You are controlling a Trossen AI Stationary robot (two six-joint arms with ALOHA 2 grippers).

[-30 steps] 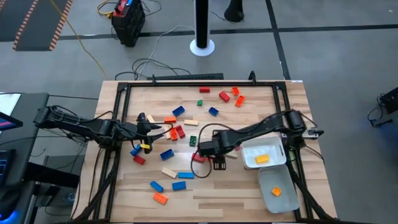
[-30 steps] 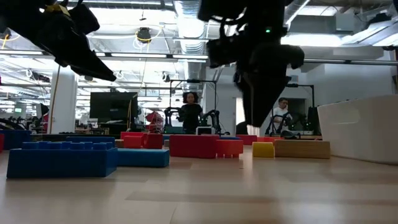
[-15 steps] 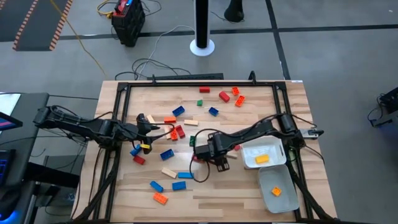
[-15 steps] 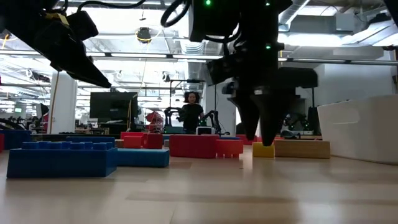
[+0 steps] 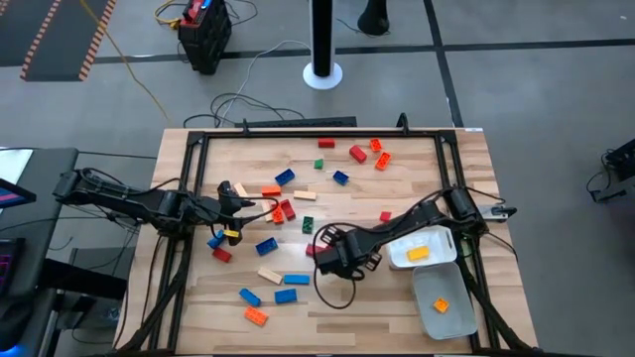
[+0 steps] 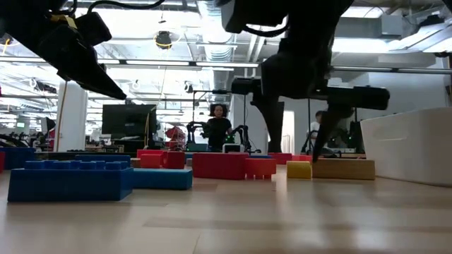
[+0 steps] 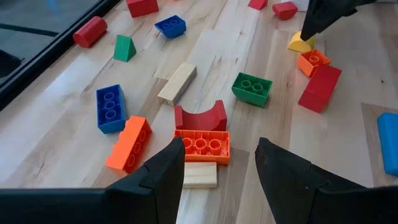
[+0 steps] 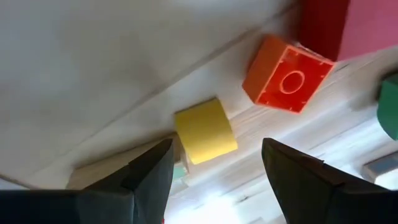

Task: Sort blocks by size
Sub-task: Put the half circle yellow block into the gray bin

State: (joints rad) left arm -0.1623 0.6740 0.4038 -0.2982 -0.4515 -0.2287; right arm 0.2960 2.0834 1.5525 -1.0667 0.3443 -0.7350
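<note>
A small yellow block (image 8: 205,130) lies on the table (image 5: 377,297) beside an orange block (image 8: 286,74). The right gripper (image 8: 214,168) hovers over it, jaws wide and empty, likely lining up a pick. The left gripper (image 7: 217,171) waits open-jawed above another orange brick (image 7: 201,146).

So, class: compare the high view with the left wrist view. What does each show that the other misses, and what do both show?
Only the high view shows the two white trays, one holding a yellow block and the other an orange block, and both whole arms. Only the left wrist view shows the studs on the green block and the left gripper standing open. Both show the wooden table scattered with blocks.
</note>
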